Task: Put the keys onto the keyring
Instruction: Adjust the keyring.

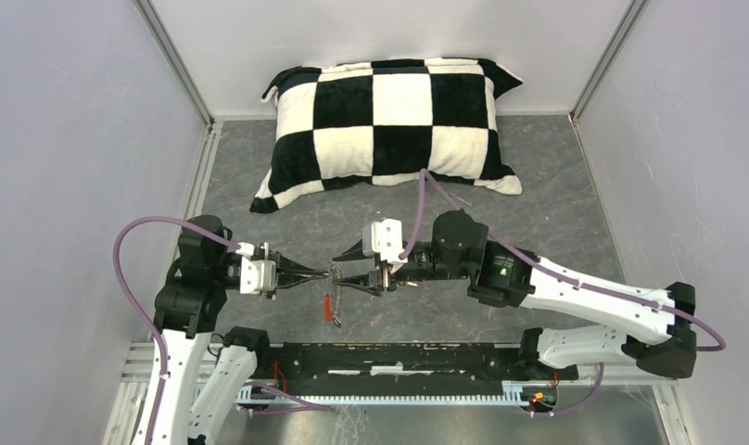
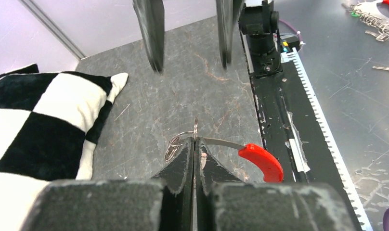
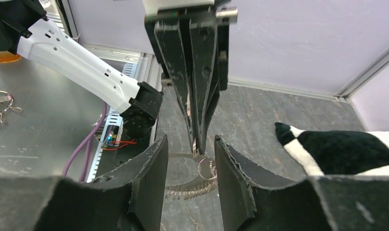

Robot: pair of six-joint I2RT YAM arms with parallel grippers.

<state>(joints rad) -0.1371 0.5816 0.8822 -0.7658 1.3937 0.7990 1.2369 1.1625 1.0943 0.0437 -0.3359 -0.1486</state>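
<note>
The keyring [image 2: 221, 143] is a thin silvery loop with a bright red section [image 2: 261, 161]. It hangs between the two grippers above the grey mat. My left gripper [image 2: 195, 142] is shut on its upper edge, and small rings [image 2: 173, 144] dangle just left of the tips. In the right wrist view a silvery coil [image 3: 197, 190] sags below the left gripper [image 3: 198, 144]. My right gripper [image 3: 190, 139] is open, its fingers [image 3: 151, 178] on either side of the loop without touching it. From above, the left gripper [image 1: 324, 275] and right gripper [image 1: 337, 272] meet tip to tip, with the red section [image 1: 327, 306] hanging below. I cannot make out any keys on the loop.
A black-and-white checkered pillow [image 1: 389, 120] lies at the back of the mat. A black rail [image 1: 399, 357] runs along the near edge between the arm bases. Beyond it, a steel bench [image 2: 356, 96] carries loose rings [image 2: 375, 19] and a spare key [image 2: 385, 69]. Walls close in on both sides.
</note>
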